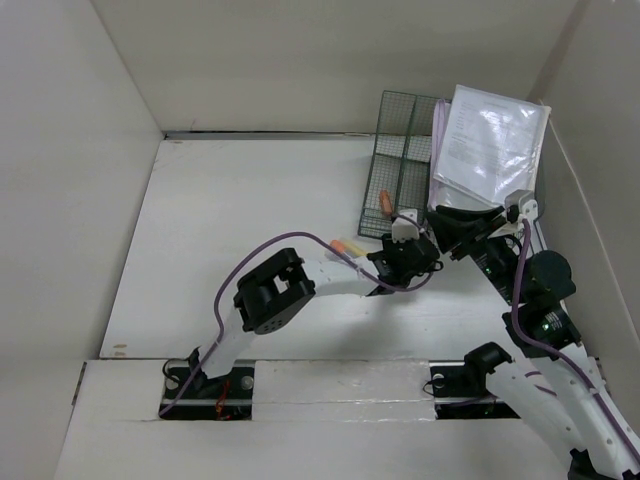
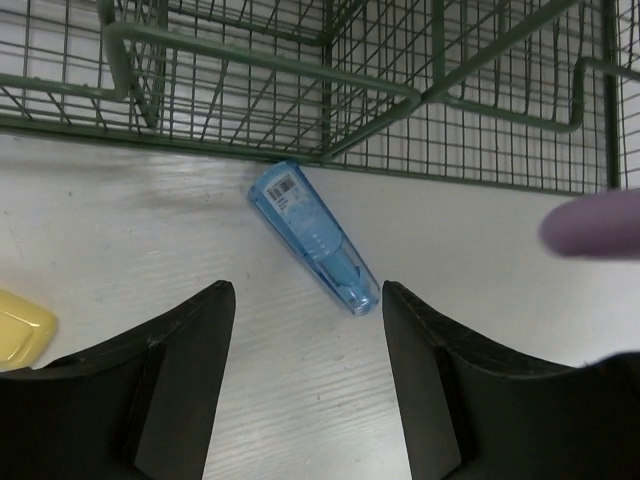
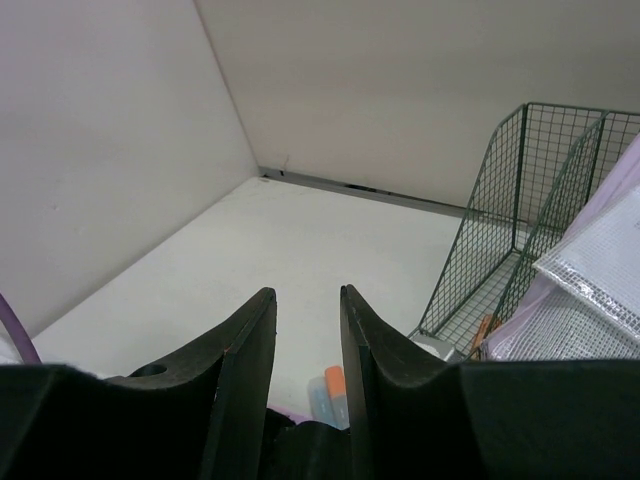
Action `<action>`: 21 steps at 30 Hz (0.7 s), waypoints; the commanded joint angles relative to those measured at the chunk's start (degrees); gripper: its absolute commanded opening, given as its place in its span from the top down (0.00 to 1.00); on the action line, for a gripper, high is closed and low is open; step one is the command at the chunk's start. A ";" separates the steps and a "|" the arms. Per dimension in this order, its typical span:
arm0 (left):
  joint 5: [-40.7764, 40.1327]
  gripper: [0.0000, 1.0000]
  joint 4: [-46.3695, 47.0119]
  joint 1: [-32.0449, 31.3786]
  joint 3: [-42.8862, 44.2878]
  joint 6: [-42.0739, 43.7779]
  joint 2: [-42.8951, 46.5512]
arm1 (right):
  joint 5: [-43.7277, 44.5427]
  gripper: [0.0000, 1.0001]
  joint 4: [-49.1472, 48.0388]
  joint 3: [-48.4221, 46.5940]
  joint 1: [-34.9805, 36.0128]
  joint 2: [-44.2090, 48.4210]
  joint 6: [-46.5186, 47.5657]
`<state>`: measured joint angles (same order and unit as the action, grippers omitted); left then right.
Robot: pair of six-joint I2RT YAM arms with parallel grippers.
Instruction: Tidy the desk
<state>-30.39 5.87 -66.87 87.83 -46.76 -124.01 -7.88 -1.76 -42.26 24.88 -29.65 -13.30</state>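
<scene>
The white desk point(image 1: 250, 220) holds a dark green wire rack point(image 1: 400, 160) at the back right. In the left wrist view a clear blue pen-like item point(image 2: 315, 238) lies on the desk point(image 2: 130, 230) just in front of the rack point(image 2: 300, 70). My left gripper point(image 2: 308, 295) is open and empty, with the blue item's near tip just ahead of the gap between its fingers. In the top view my left gripper point(image 1: 403, 252) sits at the rack's front edge. My right gripper point(image 3: 306, 292) is open by a narrow gap, empty, raised beside the left one point(image 1: 440, 222).
A plastic sleeve of papers point(image 1: 490, 140) leans in the rack's right side. An orange marker point(image 1: 385, 203) lies in the rack. A yellow item point(image 2: 20, 325) lies left of my left gripper, also seen from above point(image 1: 348, 247). A purple cable point(image 2: 595, 222) crosses at right. White walls enclose the desk.
</scene>
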 commanded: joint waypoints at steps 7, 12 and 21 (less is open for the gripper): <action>-6.43 0.44 -12.19 -0.45 16.31 -4.39 -8.79 | -1.08 0.63 -1.67 -0.45 0.60 0.29 0.03; -7.57 0.45 -12.37 -0.98 17.20 -4.48 -9.85 | -1.44 0.62 -1.67 -0.54 0.60 0.47 0.03; -10.56 0.46 -16.58 -1.51 24.48 -1.94 -16.09 | -3.02 0.62 -2.02 -0.46 0.60 0.56 -0.59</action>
<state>-38.00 -6.66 -67.81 107.48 -49.91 -137.97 -9.50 -1.76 -42.26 24.88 -29.61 -13.34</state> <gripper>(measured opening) 0.545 0.375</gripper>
